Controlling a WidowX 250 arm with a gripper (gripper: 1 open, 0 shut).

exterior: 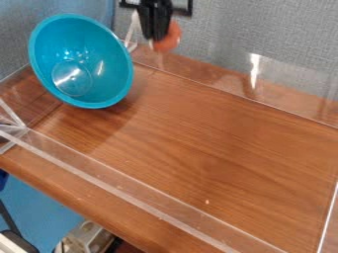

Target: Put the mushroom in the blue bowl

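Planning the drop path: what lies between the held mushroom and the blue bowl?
Nothing: in the camera view, only open air separates the mushroom from the blue bowl.

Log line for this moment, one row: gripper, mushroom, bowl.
gripper: shut on mushroom | mushroom: off the table, near top edge | blue bowl: tilted on its side, left of gripper, empty

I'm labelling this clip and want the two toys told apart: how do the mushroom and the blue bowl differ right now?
The mushroom is small and reddish; the blue bowl is far bigger and turquoise. The mushroom hangs in the air, pinched by the hand; the bowl rests tipped on its side on the wooden table, opening facing the camera. Both sit near the table's far left end.
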